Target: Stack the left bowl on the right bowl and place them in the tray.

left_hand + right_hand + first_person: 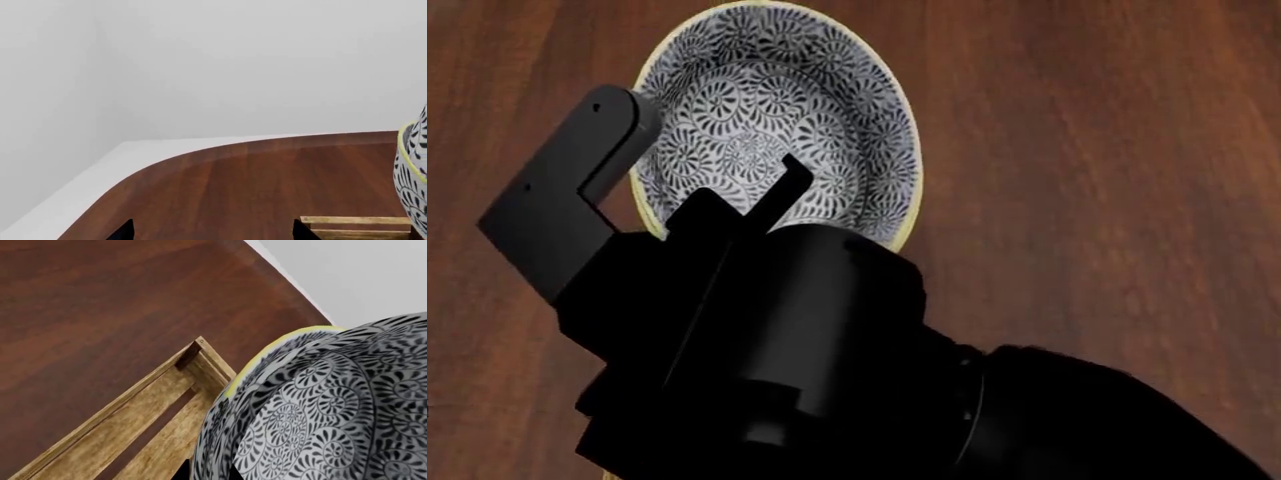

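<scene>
A bowl point(787, 90) with a black-and-white swirl pattern and a yellow rim fills the upper head view. My right gripper point(701, 165) is shut on its rim, one finger inside and one outside. In the right wrist view the bowl point(333, 405) hangs over one end of the light-wood slatted tray point(133, 430), its wall pinched in the right gripper point(208, 471). Whether a second bowl is nested in it I cannot tell. My left gripper point(213, 231) is open over bare wood, with the bowl point(412, 175) and a tray corner point(353, 221) off to one side.
The dark wooden table point(253, 185) has a curved edge, with pale floor and wall beyond it. My right arm point(827, 380) hides the lower half of the head view.
</scene>
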Tool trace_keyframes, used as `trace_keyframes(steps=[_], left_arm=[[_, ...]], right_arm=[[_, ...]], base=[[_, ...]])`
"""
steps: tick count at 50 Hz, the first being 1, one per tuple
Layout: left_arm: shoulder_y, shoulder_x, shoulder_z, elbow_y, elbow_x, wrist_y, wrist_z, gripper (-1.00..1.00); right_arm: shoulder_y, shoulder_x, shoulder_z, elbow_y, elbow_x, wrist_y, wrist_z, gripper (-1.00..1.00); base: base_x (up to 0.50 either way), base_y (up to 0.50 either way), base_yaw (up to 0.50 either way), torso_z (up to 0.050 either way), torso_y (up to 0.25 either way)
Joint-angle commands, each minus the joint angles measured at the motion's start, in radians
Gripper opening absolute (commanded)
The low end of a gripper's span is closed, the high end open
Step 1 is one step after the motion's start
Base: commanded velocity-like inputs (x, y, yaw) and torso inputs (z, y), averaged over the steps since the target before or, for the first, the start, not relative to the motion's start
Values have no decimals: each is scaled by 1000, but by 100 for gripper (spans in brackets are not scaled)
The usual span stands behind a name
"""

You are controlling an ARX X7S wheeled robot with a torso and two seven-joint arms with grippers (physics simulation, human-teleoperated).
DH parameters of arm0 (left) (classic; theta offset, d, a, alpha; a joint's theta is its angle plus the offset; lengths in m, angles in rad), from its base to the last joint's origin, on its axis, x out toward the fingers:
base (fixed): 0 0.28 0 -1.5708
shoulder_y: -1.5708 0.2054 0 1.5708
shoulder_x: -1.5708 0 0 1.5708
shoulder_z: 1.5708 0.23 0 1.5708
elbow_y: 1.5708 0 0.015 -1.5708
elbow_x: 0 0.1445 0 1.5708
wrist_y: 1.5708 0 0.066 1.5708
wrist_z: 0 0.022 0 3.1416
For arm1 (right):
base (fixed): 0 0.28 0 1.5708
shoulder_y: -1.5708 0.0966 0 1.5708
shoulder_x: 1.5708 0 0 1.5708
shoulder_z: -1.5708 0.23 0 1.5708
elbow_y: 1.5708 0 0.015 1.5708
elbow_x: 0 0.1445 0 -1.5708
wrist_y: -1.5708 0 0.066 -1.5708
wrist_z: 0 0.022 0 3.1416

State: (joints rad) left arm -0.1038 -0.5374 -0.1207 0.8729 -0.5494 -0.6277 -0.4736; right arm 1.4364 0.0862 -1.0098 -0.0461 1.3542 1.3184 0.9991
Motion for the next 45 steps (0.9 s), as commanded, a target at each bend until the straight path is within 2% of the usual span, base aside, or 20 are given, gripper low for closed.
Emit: trace_keyframes(steps=[1, 15, 45], left_arm=[[0, -4, -4, 13, -9, -7, -10, 100], [-6, -8, 1, 19, -19, -16, -19, 100], [-3, -17, -2, 24, -31, -11, -28, 100]], right_arm=[[2, -20, -30, 1, -34, 10, 14, -100], [-14, -28, -52, -9, 12, 25, 62, -100], [-43, -31, -151, 30, -25, -51, 18, -100]], base=[[0, 0, 0, 0, 10], [0, 0, 0, 1, 1], [0, 0, 0, 0, 1]])
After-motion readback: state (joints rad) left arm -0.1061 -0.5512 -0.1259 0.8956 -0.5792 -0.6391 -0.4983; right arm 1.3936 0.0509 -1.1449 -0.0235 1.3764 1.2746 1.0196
